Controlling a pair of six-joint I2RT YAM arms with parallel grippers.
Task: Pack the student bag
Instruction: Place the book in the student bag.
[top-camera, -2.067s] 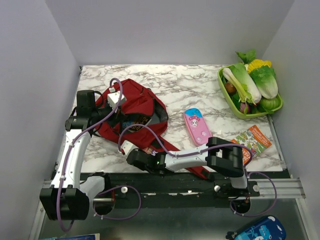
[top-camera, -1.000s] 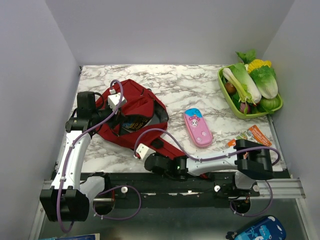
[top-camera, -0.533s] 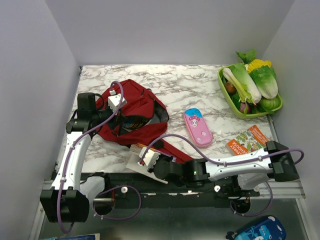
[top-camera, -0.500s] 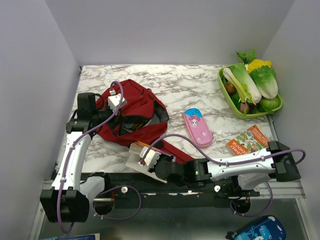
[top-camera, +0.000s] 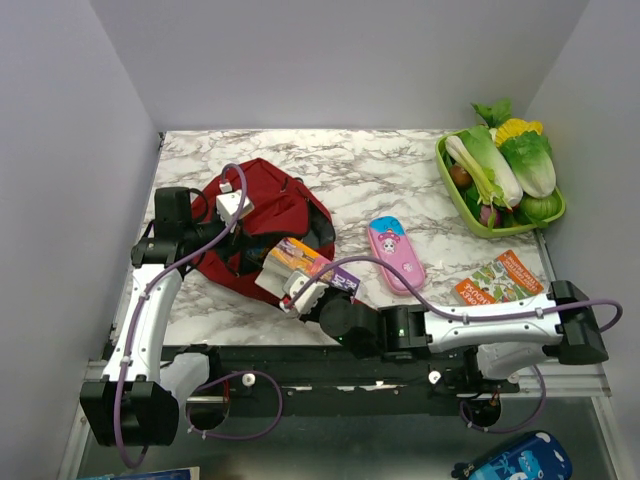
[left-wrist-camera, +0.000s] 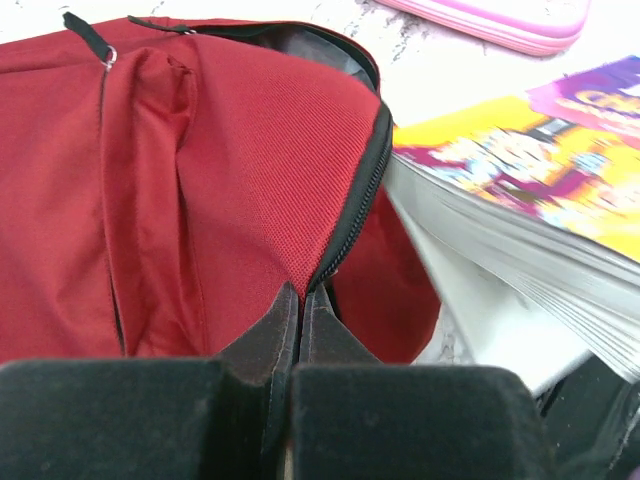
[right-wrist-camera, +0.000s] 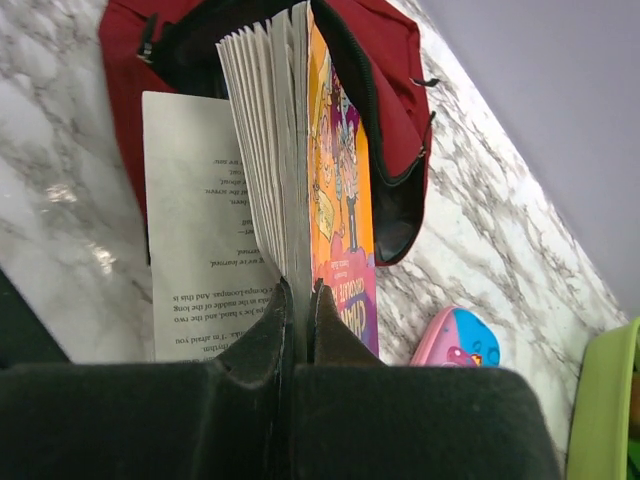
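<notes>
Right gripper (right-wrist-camera: 298, 300) clamps a colourful paperback book (right-wrist-camera: 335, 200), pages fanned, at 5 o'clock of the large dark red fabric backpack (top-camera: 270, 205), which lies toward 10 o'clock on the marble table (top-camera: 400, 180). My left gripper (left-wrist-camera: 300, 300) pinches its zip edge.

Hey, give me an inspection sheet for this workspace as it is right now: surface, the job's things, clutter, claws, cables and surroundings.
Surface: white marble-pattern table.
Job's things: student bag lying with its mouth open; storybook held on edge at that mouth, pages fanned.
Clutter: pink pencil case; loose booklet; green tray of toy vegetables.
Claws: left claw shut on the student bag's zipper edge; right claw shut on the storybook.
Cables: purple cables looped along both arms.
Surroundings: grey walls on three sides; blue case below the near edge.
</notes>
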